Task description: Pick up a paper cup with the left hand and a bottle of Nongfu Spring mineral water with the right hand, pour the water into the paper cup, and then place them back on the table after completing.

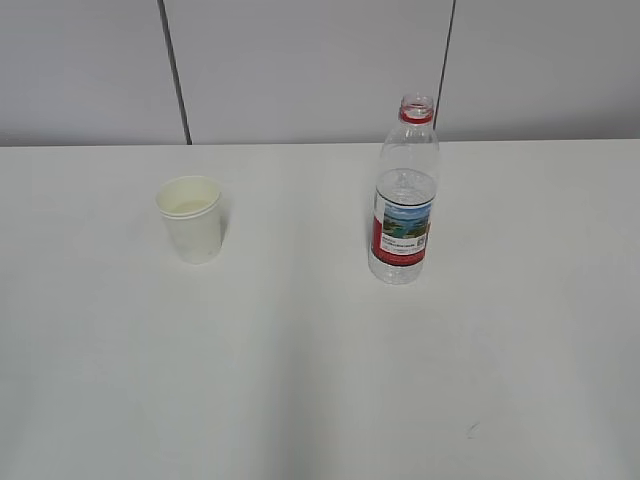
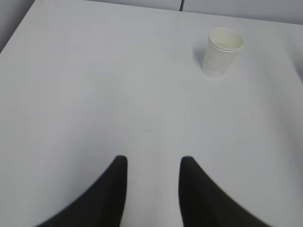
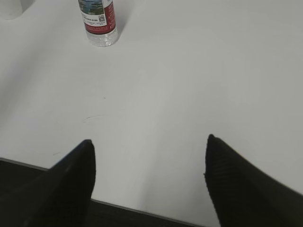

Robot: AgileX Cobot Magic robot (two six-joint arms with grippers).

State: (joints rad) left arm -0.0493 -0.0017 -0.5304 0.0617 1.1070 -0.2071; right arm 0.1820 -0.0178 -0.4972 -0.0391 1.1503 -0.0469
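I am holding my left hand (image 2: 152, 163) and right hand (image 3: 149, 144) open and empty above the white table (image 1: 320, 380), well short of the white paper cup (image 1: 191, 218) and the uncapped clear plastic bottle (image 1: 404, 205) standing toward its far edge.

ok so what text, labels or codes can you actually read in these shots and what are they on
Nothing can be read as words in any view.
bottle label: red and white with a landscape picture; its print is too small and blurred to read.
QR-style code: on the label, visible in the right wrist view, too blurred to read.
paper cup: plain white, no print showing.
table: only faint marks, no text.
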